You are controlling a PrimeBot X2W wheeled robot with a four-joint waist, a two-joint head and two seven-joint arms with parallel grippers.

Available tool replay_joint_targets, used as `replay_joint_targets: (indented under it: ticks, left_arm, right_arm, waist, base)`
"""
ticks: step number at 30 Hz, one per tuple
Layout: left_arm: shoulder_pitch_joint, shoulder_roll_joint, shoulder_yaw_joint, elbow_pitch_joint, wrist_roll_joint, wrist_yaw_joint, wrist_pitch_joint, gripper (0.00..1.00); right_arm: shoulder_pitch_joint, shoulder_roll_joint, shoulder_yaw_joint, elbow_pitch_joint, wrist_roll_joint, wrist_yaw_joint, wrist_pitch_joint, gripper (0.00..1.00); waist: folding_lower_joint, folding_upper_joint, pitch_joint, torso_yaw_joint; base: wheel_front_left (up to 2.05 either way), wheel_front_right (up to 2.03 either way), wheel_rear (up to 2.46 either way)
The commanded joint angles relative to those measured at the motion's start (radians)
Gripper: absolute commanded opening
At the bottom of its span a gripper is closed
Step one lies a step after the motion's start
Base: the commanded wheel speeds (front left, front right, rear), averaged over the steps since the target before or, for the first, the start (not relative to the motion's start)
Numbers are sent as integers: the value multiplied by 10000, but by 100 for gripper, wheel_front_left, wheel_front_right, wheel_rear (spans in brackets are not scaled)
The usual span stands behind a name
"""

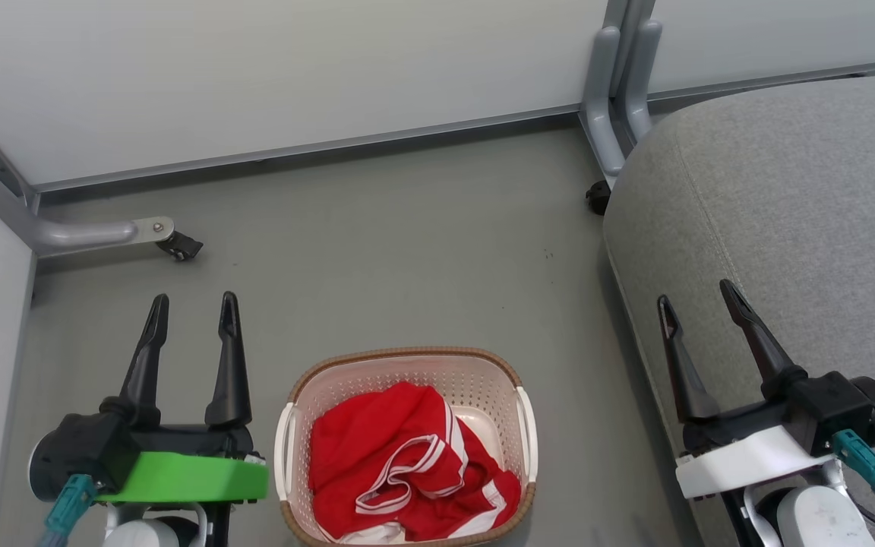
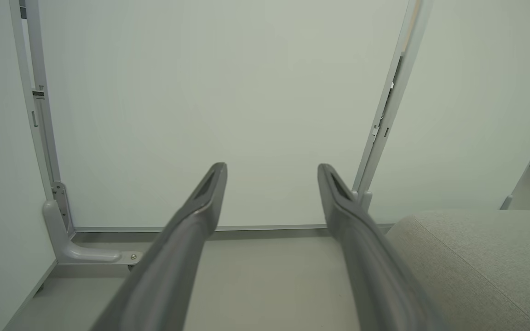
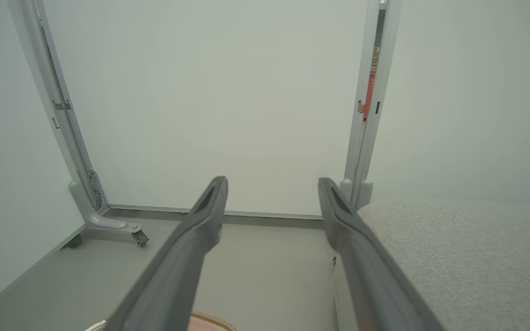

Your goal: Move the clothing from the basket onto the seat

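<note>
Grey floor (image 1: 407, 251): smooth, with a few small dark specks. White partition panels (image 1: 255, 68) stand along its back and left edges. The grey metal foot (image 1: 88, 234) at left carries a black caster (image 1: 179, 247). Paired grey posts (image 1: 620, 83) stand at back right, with a second caster (image 1: 598, 197) below them.

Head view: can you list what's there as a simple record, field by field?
basket: cream, brown rim, on the floor
clothing: red with white trim, heaped inside the basket
seat: grey cushion at right, no clothing on it
left jaws: open, empty
right jaws: open, empty
task progress: not yet begun
</note>
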Motion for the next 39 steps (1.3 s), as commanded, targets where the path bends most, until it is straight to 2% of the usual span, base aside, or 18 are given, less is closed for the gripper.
replay_joint_targets:
  ticks: [1, 17, 24, 33, 39]
  left_arm:
    - [102, 74, 10, -79, 276, -22, -90, 100]
    - [683, 80, 87, 105, 1217, 30, -375, 100]
    - [728, 78, 239, 252, 832, 46, -342, 100]
    - [728, 78, 152, 401, 1071, -12, -340, 100]
    - [506, 78, -15, 536, 1032, -39, -340, 100]
  right_arm:
    - [138, -55, 30, -90, -250, 0, -101, 100]
    - [495, -68, 156, -107, -1309, -1, -370, 100]
    - [516, -65, 154, -23, -1158, -1, -366, 100]
    - [417, -65, 107, 27, -1028, -1, -366, 100]
    - [225, -62, 50, -28, -974, -1, -364, 100]
  waist:
    - [-1, 0, -42, -21]
    - [-1, 0, -378, -79]
    - [-1, 0, -405, -108]
    - [-1, 0, -331, -181]
    - [-1, 0, 143, -232]
  base:
    - [0, 0, 0]
    - [0, 0, 0]
    - [0, 0, 0]
    - [0, 0, 0]
    - [0, 0, 0]
